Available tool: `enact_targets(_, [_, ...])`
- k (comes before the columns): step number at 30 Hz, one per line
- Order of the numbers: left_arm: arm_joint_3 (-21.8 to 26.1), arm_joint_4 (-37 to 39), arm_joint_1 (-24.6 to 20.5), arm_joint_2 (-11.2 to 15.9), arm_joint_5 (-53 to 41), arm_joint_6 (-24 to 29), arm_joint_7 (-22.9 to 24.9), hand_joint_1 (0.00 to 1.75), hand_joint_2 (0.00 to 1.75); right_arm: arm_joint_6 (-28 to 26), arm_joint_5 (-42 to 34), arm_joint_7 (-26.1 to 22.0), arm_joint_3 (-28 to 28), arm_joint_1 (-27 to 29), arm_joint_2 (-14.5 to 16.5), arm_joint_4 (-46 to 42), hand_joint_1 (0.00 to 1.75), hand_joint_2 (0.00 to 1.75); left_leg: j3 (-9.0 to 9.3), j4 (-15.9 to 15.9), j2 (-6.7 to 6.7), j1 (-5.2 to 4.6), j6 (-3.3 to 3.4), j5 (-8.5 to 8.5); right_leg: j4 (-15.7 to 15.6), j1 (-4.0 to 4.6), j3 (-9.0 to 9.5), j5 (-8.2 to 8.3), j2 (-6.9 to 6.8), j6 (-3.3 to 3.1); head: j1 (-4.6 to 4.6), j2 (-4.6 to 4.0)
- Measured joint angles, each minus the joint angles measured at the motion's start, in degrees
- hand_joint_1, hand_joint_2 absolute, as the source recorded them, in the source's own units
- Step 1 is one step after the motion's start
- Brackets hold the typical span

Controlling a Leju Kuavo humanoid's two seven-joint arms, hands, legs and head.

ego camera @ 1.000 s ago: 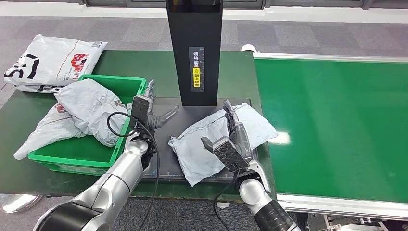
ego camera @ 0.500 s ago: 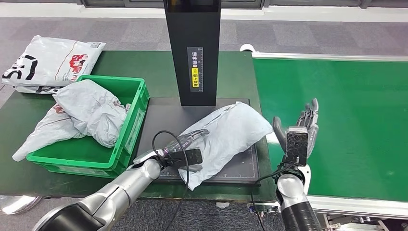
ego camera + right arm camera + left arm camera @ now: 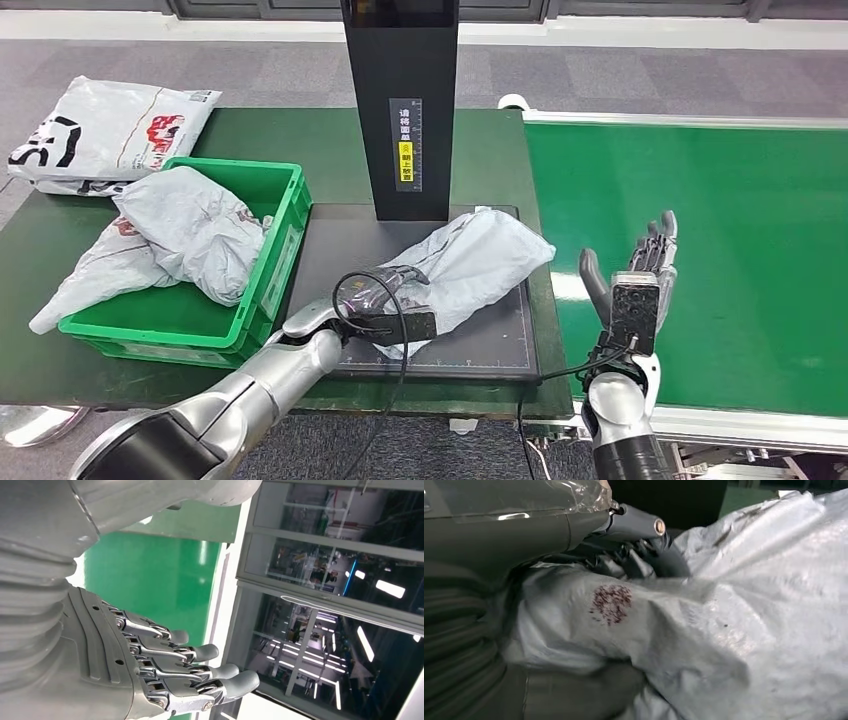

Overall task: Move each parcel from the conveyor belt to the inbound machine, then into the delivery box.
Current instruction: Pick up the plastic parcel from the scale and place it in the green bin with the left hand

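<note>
The belt (image 3: pixel 700 260) is the largest thing, a green surface on the right of the scanner column (image 3: pixel 402 105). The dark green tabletop (image 3: pixel 480 150) carries that black column and its flat black plate (image 3: pixel 500 345), which lies at the column's foot. Left of the column stands a green box (image 3: pixel 270 265) with a grey parcel in it (image 3: pixel 190 230), which hangs partly over the box's near left rim. Further left of the column, at the tabletop's far corner, lies a white bag (image 3: pixel 110 130) with red and black print.

The grey parcel (image 3: pixel 470 265) lies on the plate, just in front of the column. My left hand (image 3: pixel 385 315) is at the near end of this parcel, and my fingers (image 3: pixel 644 562) close on the crumpled plastic there. My right hand (image 3: pixel 635 285) is raised over the near edge of the belt, right of the column, with the fingers (image 3: pixel 200 667) straight, slightly apart and holding nothing.
</note>
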Motion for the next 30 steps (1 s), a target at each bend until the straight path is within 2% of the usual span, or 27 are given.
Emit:
enact_targets(10, [0.0,0.1,-0.4,0.0,-3.9,2.4,0.4,1.75,1.75,0.4,0.0,-0.3,-0.8,0.7,0.3,-0.7,0.0,1.75,0.03,0.0,-0.01,0.0,-0.01,-0.01,0.0,0.02,0.03,-0.01,0.01,-0.01,0.0,0.0])
enact_targets(13, [0.2,-0.1,-0.3,0.2,-4.8,5.4,1.3,1.75,1.75,0.4,-0.1,-0.6,-0.9,0.8,0.4,-0.8,0.0,1.75,0.02,0.0,-0.01,0.0,-0.01,-0.01,0.0,0.02,0.02,-0.01,0.01,-0.01,0.0,0.0])
enact_targets(15, [1.2,-0.7,0.0,0.5,-4.2,9.3,1.6,1.75,1.75,0.1,-0.1,-0.7,-1.0,1.1,0.5,-1.1,0.0,1.75,0.0,0.0,0.0,0.0,-0.02,-0.01,0.0,0.02,-0.02,-0.01,0.01,-0.01,0.0,0.0])
enact_targets(18, [5.0,-3.6,0.5,1.6,-1.3,14.7,0.9,1.75,1.75,-0.4,-0.1,-0.7,-1.1,2.1,0.6,-1.9,0.0,1.75,-0.04,0.0,0.0,0.0,-0.06,0.03,0.0,0.03,-0.08,-0.01,0.02,-0.01,0.01,0.0])
enact_targets(24, [10.8,-9.3,1.0,3.5,-0.4,16.9,0.6,1.75,1.75,-0.6,-0.4,-0.7,-1.3,2.8,0.7,-2.6,0.0,1.75,-0.1,0.0,-0.07,0.01,-0.08,0.05,0.1,0.02,-0.1,-0.02,0.0,-0.02,0.0,0.0])
enact_targets(26, [12.0,-10.9,1.6,3.8,-0.9,21.0,0.3,1.75,1.75,-0.7,-0.4,-0.7,-1.6,2.9,0.9,-2.7,0.0,1.75,-0.13,0.0,-0.06,0.01,-0.08,0.05,0.1,0.01,-0.12,-0.02,0.0,-0.02,0.0,0.0])
enact_targets(28, [14.7,-14.8,2.6,4.4,-4.7,26.6,-0.8,1.75,1.75,-1.2,-0.5,-1.0,-1.8,3.0,1.0,-2.7,0.0,1.75,-0.17,0.0,-0.03,0.01,-0.08,0.04,0.1,0.0,-0.18,-0.01,0.02,-0.02,0.0,0.0])
enact_targets(30, [20.1,-20.3,3.4,5.2,-11.4,29.6,-2.4,1.75,1.75,-1.7,-0.8,-1.2,-1.9,3.0,1.1,-2.6,0.0,1.75,-0.21,0.0,-0.01,0.01,-0.08,0.04,0.1,0.0,-0.22,-0.02,0.06,-0.02,0.0,0.0])
